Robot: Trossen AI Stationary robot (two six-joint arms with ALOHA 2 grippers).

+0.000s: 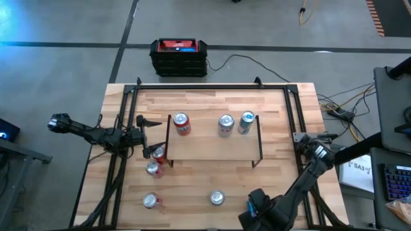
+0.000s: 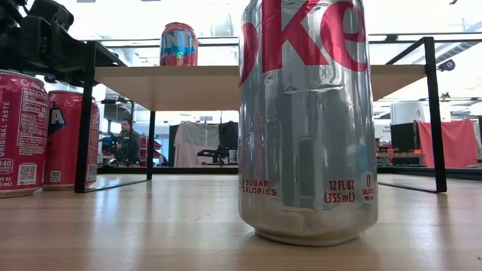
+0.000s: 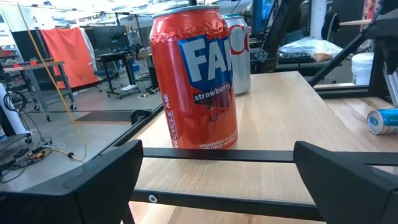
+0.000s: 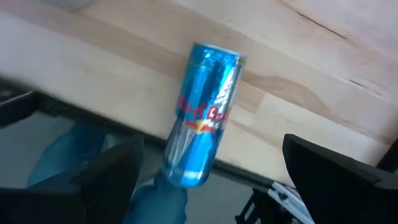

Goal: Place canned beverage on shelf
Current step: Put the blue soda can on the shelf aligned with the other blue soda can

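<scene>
Wood tabletop (image 1: pixel 212 176): left gripper (image 1: pixel 149 128) spread, red can (image 1: pixel 182 123) on shelf (image 1: pixel 212 151) just ahead; right gripper (image 4: pixel 205 186) spread, blue can (image 4: pixel 202 115) ahead.

Robotics lab / workshop floor. Wooden bench (image 1: pixel 212 176) with black rails sits on bare grey concrete floor (image 1: pixel 77 25) with taped lines. Loose cables (image 1: pixel 347 106) lie on the floor at the bench's right side; black-and-red box (image 1: pixel 179 56) sits on the floor behind. Low view shows an open hall: person seated at a workstation (image 2: pixel 126 143), monitors (image 2: pixel 403 137), red cloth draped over a stand (image 2: pixel 449 143). Left wrist view: more work tables (image 3: pixel 127 62), orange cloth (image 3: pixel 67 56).
</scene>
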